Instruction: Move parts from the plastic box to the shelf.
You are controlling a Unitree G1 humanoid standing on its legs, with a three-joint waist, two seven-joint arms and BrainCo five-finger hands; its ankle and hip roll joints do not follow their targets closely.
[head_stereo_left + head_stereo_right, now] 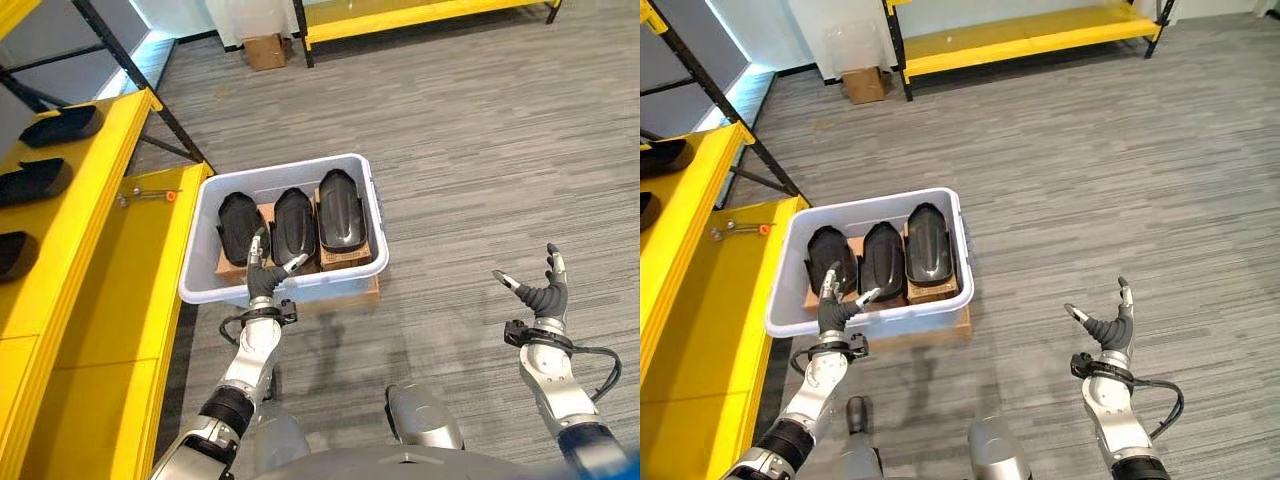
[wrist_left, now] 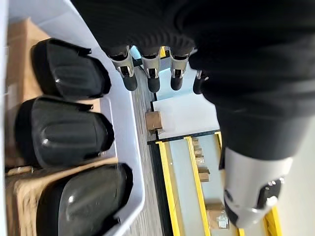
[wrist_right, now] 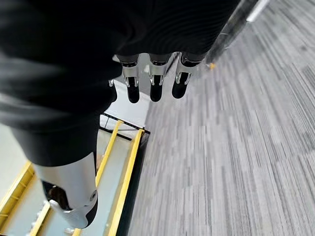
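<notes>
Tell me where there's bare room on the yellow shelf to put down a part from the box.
The lower yellow shelf left of the plastic box is mostly bare below the small tool. The upper tier is crowded with three black parts. Both the left hand and right hand are open.

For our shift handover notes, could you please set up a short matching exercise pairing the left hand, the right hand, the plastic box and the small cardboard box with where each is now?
Things:
1. left hand
2. right hand
3. plastic box
4. small cardboard box

Places:
A. on a low brown stand beside the yellow shelf, holding three black parts
B. open over bare carpet, away from the box
C. far off by the wall
D. open at the box's near rim

Pairs: 1-D, 2-B, 3-A, 4-C
</notes>
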